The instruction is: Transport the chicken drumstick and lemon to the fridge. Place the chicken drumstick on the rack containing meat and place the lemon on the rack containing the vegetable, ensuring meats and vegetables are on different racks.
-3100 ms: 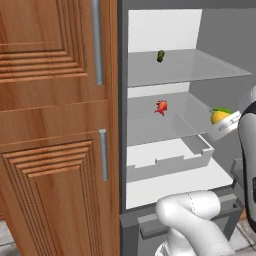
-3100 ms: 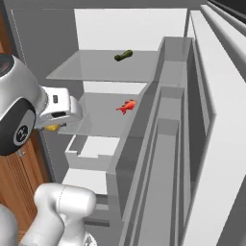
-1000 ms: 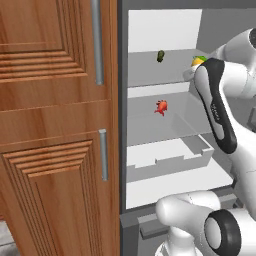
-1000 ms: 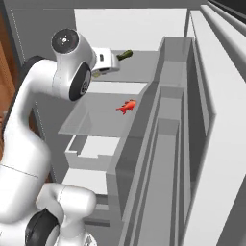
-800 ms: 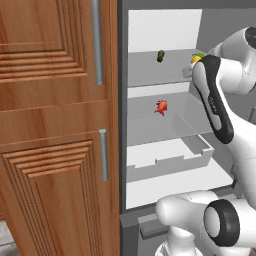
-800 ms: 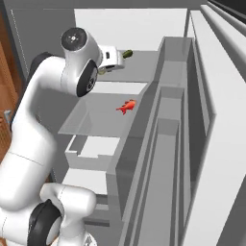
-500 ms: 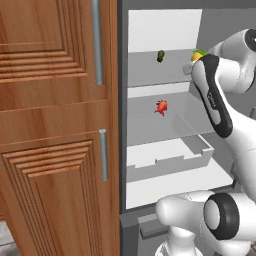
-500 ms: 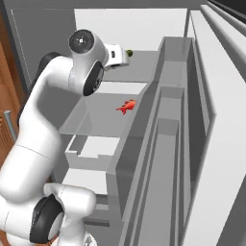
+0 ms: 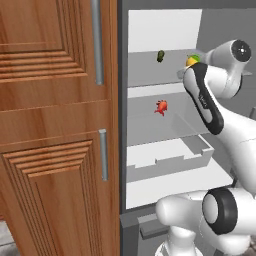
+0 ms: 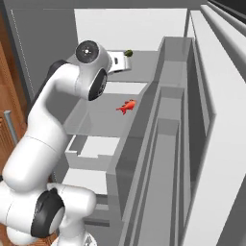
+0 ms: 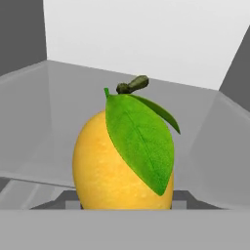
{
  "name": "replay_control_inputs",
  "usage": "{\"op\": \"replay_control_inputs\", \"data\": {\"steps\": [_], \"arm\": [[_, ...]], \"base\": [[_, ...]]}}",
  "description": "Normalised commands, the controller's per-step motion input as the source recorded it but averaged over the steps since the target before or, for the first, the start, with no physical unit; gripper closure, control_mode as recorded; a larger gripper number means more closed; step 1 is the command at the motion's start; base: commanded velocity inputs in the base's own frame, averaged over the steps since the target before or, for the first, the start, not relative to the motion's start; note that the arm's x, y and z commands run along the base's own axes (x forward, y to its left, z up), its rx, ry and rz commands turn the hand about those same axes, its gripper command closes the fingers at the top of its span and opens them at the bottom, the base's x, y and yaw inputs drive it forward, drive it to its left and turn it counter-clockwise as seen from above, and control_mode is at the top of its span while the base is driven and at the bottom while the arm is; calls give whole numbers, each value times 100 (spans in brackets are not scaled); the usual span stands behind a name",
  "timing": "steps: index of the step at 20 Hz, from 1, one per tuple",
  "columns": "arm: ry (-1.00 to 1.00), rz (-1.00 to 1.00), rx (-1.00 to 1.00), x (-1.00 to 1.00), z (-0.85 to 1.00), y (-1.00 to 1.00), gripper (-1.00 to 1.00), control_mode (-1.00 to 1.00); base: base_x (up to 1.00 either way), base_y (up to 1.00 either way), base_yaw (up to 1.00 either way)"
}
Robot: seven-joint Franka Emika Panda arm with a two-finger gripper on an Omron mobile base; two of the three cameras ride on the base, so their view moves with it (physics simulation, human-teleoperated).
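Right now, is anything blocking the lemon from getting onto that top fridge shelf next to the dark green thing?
Nothing visible does. The lemon sits in the gripper at the front edge of the upper shelf. Bare shelf lies ahead, and the green vegetable rests farther back toward the rear wall.

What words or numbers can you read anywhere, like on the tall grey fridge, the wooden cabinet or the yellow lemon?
None clearly: no words, numbers, labels or signs appear anywhere in these pictures except on the robot arm.
The tall grey fridge with white interior is blank.
The brown wooden cabinet has carved grooves, no writing.
The bright yellow lemon with a green leaf carries no sticker.
The white robot arm shows a brand mark, too small to read.
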Motion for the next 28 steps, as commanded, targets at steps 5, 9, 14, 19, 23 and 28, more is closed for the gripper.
{"op": "replay_control_inputs", "data": {"steps": [5, 9, 14, 19, 23, 28], "arm": [[24, -2, 0, 23, -6, 0, 100, -100], [30, -3, 0, 16, 0, 0, 100, -100], [10, -1, 0, 15, -1, 0, 100, -100], [-1, 0, 0, 11, 0, 0, 100, -100], [-9, 0, 0, 0, -16, 0, 100, -100], [-1, 0, 0, 20, -32, 0, 100, -100]], "base": [[0, 0, 0], [0, 0, 0], [0, 0, 0], [0, 0, 0], [0, 0, 0], [0, 0, 0]]}}
